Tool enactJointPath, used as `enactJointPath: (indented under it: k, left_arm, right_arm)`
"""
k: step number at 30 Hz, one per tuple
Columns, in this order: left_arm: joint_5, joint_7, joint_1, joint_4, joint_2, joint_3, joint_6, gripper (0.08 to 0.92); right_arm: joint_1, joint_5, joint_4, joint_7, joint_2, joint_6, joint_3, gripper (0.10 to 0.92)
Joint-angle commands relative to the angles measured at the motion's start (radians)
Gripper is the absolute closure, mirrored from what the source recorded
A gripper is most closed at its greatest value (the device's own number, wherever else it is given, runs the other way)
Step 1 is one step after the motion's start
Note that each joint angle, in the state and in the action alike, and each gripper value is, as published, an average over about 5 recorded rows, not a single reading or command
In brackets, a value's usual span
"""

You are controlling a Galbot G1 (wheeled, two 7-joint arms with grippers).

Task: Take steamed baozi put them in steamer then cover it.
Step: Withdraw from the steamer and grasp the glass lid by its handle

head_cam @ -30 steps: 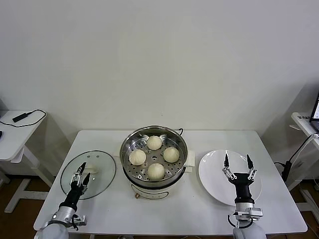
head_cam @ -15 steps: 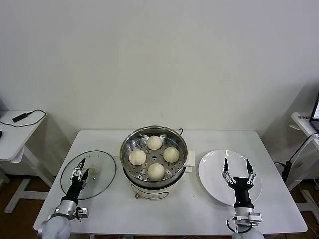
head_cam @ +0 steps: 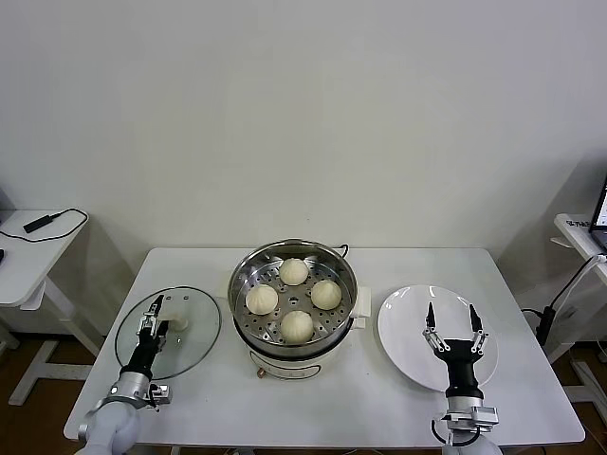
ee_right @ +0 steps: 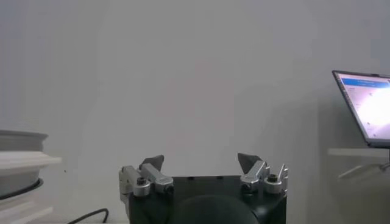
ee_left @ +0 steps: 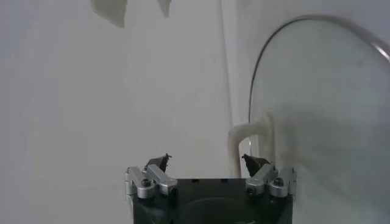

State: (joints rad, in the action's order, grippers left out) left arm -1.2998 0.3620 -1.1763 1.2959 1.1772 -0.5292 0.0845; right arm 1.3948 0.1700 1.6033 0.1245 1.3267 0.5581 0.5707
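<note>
The steamer (head_cam: 242, 284) stands mid-table with four steamed baozi on its perforated tray: at the back (head_cam: 294, 272), left (head_cam: 262, 300), right (head_cam: 325, 294) and front (head_cam: 297, 326). The clear glass lid (head_cam: 194, 341) lies flat to the steamer's left. My left gripper (head_cam: 155, 313) is open over the lid, just left of its white knob (head_cam: 178, 323). In the left wrist view my left gripper (ee_left: 206, 159) holds nothing, with the knob (ee_left: 256, 131) and lid (ee_left: 317, 91) ahead of one finger. My right gripper (head_cam: 450, 313) is open and empty, pointing up over the white plate (head_cam: 403, 322).
The plate holds nothing. A side table with a black cable (head_cam: 38, 225) stands far left. A laptop (ee_right: 365, 103) sits on a table far right. The steamer's edge (ee_right: 18, 159) shows in the right wrist view, where my right gripper (ee_right: 201, 161) faces the wall.
My left gripper has moved forward over the lid, closer to the knob. My right gripper dropped slightly, then held still. The baozi have not moved.
</note>
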Motion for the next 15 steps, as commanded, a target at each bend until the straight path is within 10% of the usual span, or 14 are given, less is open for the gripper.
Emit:
enactJointPath:
  k: [1, 15]
  left_arm:
    - [-0.004, 0.004, 0.024, -0.038, 0.002, 0.003, 0.006, 0.177]
    - [0.006, -0.001, 0.039, -0.075, 0.003, 0.01, 0.022, 0.398]
  right_arm:
    - [0.001, -0.005, 0.0, 0.0, 0.005, 0.001, 0.003, 0.203]
    - [0.003, -0.03, 0.005, 0.0, 0.02, -0.001, 0.0, 0.203]
